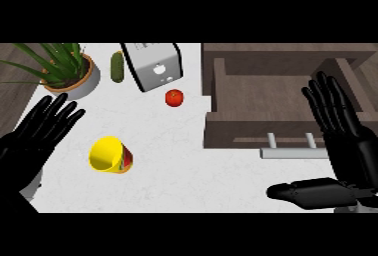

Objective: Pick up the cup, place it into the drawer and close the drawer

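Observation:
A yellow cup (109, 156) with a red and green side stands upright on the white counter (192, 175), its mouth facing up. My left hand (38, 132) rests open at the left edge, fingers up, just left of the cup and apart from it. The brown drawer (277, 112) stands pulled open at the right, with nothing visible inside and a grey bar handle (294, 152) on its front. My right hand (343, 145) is open with straight fingers, raised over the drawer's right side, thumb pointing left below the handle.
A potted plant (66, 70) stands at the back left. Beside it lie a green cucumber (117, 66) and a silver toaster (153, 66). A small red tomato (174, 97) sits between the toaster and the drawer.

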Action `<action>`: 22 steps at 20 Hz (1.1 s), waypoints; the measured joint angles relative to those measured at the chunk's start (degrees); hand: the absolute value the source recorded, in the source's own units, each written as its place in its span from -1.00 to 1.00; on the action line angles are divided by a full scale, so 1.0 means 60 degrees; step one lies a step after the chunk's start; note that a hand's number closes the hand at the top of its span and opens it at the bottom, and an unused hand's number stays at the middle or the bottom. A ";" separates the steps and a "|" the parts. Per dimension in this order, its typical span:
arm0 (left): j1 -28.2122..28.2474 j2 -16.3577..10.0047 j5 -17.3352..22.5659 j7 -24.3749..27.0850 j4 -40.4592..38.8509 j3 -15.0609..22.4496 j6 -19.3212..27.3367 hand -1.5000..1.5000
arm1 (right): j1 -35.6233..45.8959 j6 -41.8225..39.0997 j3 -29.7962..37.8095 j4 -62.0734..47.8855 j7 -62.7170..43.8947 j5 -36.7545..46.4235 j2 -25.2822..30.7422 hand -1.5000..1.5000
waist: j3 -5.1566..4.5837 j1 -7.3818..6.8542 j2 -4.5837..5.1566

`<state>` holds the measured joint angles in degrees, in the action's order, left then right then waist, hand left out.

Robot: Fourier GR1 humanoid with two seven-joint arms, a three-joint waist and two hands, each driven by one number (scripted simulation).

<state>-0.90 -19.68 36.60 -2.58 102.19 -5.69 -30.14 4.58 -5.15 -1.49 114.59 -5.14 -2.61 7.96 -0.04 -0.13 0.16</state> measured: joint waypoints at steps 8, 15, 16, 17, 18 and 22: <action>-0.1086 -0.0152 -0.1111 0.0798 -0.3045 -0.0474 -0.1017 -1.00 | 0.0858 -0.0281 0.0445 -0.0826 0.0000 -0.0272 0.0130 -1.00 | 0.0003 0.0052 -0.0008; -0.1500 0.0058 -0.3093 0.2741 -0.5473 -0.0570 -0.1407 -1.00 | 0.1254 -0.0485 0.0880 -0.1039 0.0020 -0.0481 0.0338 -1.00 | 0.0002 0.0066 -0.0008; -0.1590 0.0010 -0.3341 0.3025 -0.5845 -0.0620 -0.1426 -1.00 | 0.1167 -0.0580 0.1001 -0.1035 0.0042 -0.0586 0.0408 -1.00 | -0.0001 0.0073 -0.0009; -0.1694 0.0035 -0.3669 0.3402 -0.6302 -0.0618 -0.1392 -1.00 | 0.1168 -0.0601 0.0970 -0.1153 0.0149 -0.0544 0.0373 -1.00 | 0.0000 0.0082 -0.0006; -0.1793 0.0055 -0.3955 0.3718 -0.6700 -0.0595 -0.1380 -1.00 | 0.1239 -0.0584 0.0970 -0.1234 0.0194 -0.0501 0.0351 -1.00 | 0.0001 0.0080 -0.0005; -0.2093 0.0076 -0.5008 0.4967 -0.8330 -0.0464 -0.1114 -1.00 | 0.1387 -0.0539 0.0966 -0.1024 -0.0115 -0.0507 0.0336 -1.00 | -0.0001 0.0100 -0.0002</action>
<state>-13.46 -19.22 6.55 27.22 52.21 -8.47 -36.82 12.91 -8.38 4.31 108.44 -5.82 -5.65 9.98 -0.05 0.47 0.15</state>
